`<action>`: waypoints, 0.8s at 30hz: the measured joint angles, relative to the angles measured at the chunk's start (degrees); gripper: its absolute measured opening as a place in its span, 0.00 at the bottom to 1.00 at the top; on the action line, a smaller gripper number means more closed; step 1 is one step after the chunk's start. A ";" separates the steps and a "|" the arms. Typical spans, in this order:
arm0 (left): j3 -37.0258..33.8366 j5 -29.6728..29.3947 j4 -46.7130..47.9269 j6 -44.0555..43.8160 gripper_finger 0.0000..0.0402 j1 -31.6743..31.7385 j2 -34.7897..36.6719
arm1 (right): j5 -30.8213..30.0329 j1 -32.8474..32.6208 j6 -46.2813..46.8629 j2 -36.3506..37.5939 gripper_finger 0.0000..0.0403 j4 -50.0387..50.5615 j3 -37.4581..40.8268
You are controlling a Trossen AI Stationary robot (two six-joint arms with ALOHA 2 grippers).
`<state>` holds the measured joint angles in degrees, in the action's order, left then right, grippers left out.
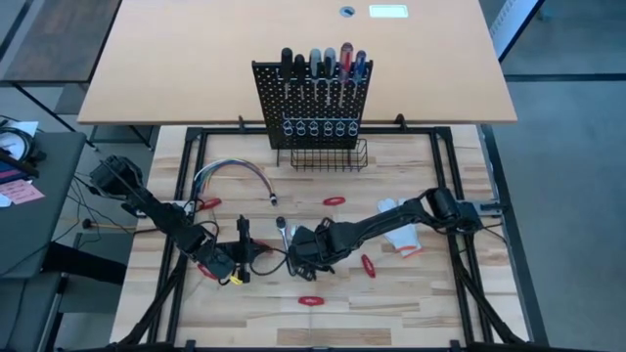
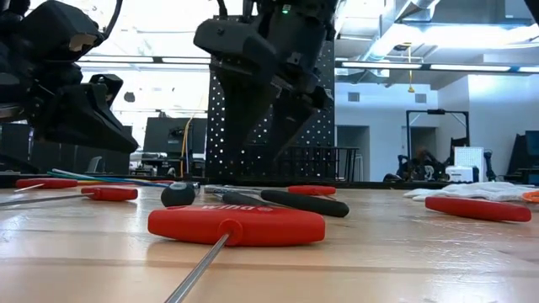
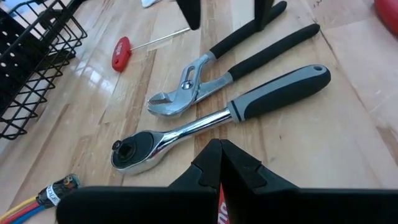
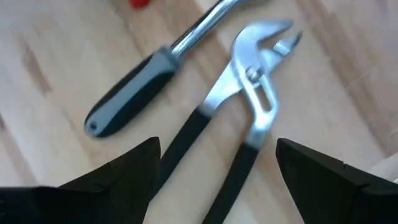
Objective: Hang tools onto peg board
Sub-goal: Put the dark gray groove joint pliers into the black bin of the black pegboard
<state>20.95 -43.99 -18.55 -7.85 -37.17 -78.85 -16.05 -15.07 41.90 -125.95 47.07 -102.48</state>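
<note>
Right wrist view shows the main thing: the right gripper (image 4: 214, 168) has its two fingers spread wide, and the pliers (image 4: 239, 124) lie on the table right under the gap. The two black handles run back toward the fingers, and the silver jaws point away. So the long way of the pliers lines up with the way the gripper looks, and the fingers stand one on each side of the handles. They are not touching them yet.

Just beside the pliers lies the ratchet (image 3: 205, 121), with its grey and black handle pointing nearly the same way. From the high view, both tools sit near the middle of the table (image 1: 411, 293), toward the front edge.

The left gripper (image 3: 219, 165) is close too, by the ratchet's round head. Its fingers are pressed together, and something red shows between them, but I cannot tell what.

The right arm looks like the one to pick up the pliers, since it is over them. It needs to go down and squeeze both handles from the sides. The ratchet is so near that a finger could bump it.

The peg board (image 1: 313, 103) stands at the back edge, well apart, with screwdrivers (image 1: 323, 64) already hanging in it.
</note>
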 joint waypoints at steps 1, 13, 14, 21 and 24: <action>0.00 0.00 -0.02 -0.03 0.00 0.00 0.00 | -0.29 0.05 0.09 0.00 0.82 -0.06 0.00; -0.02 0.00 0.15 -0.14 0.00 0.00 -0.02 | 0.89 1.01 1.11 -4.82 0.82 -0.64 0.00; -0.02 0.00 0.26 -0.23 0.00 0.00 -0.02 | 0.97 1.06 1.17 -5.15 0.82 -0.86 0.00; -0.02 0.00 0.62 -0.52 0.00 0.02 -0.02 | 1.31 0.94 -0.97 -5.42 0.81 3.62 -0.11; -0.01 0.00 1.21 -0.91 0.00 0.02 -0.02 | 1.34 0.98 -4.05 -5.35 0.79 6.11 -0.17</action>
<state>20.94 -43.99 -17.34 -8.76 -37.15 -78.87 -14.71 -14.09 37.85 -131.31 53.17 -102.65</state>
